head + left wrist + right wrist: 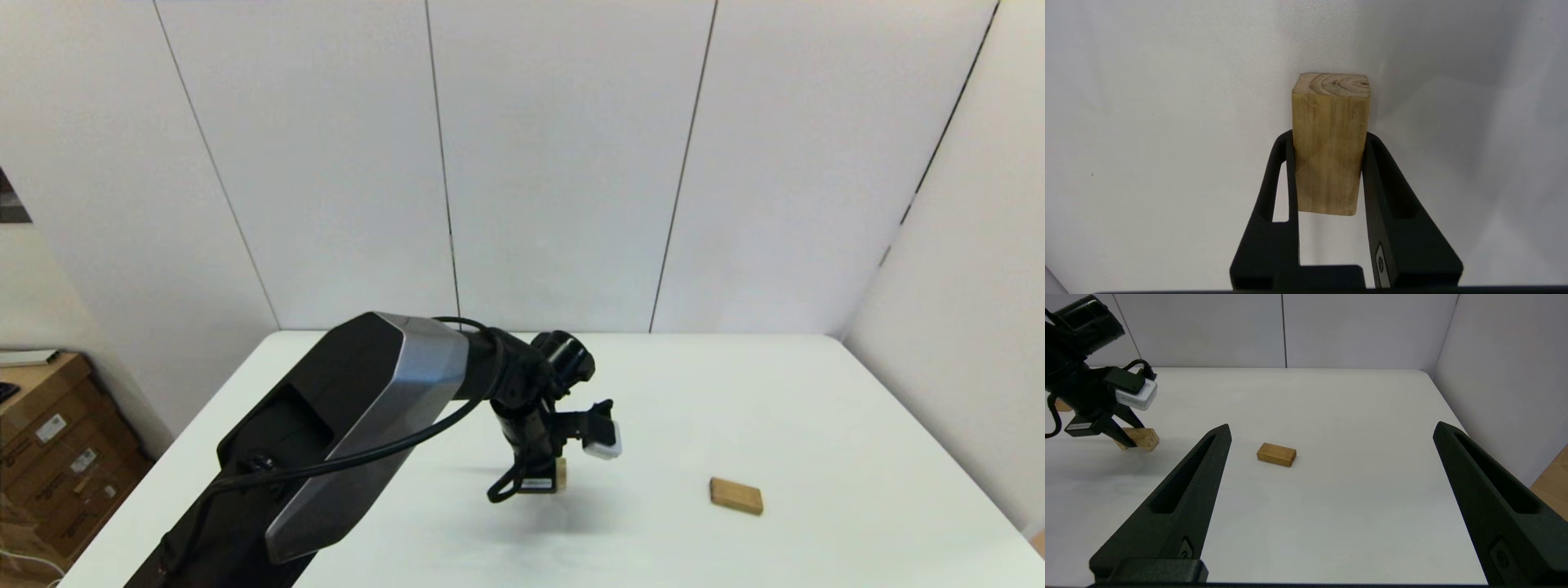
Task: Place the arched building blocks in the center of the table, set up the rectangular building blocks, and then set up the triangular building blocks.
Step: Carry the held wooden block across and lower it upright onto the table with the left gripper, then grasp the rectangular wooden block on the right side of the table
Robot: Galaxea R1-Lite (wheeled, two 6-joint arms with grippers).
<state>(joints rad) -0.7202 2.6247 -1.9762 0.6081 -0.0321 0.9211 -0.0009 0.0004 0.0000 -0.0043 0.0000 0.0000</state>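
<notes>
Left tool [1327,163] grips arched block [1330,139] at table [816,408] centre.

Cardboard boxes [57,457] stand left of the white wall panels [563,163].

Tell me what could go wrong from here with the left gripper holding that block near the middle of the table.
1. The left gripper pinches the arched block around its middle; the rest overhangs, so it might pivot or tip when released.
2. In the head view the arm hides most of that block, so judging its landing is harder.
3. The rectangular block lies flat to the right; the open right gripper could nudge it away rather than grasp it.
</notes>
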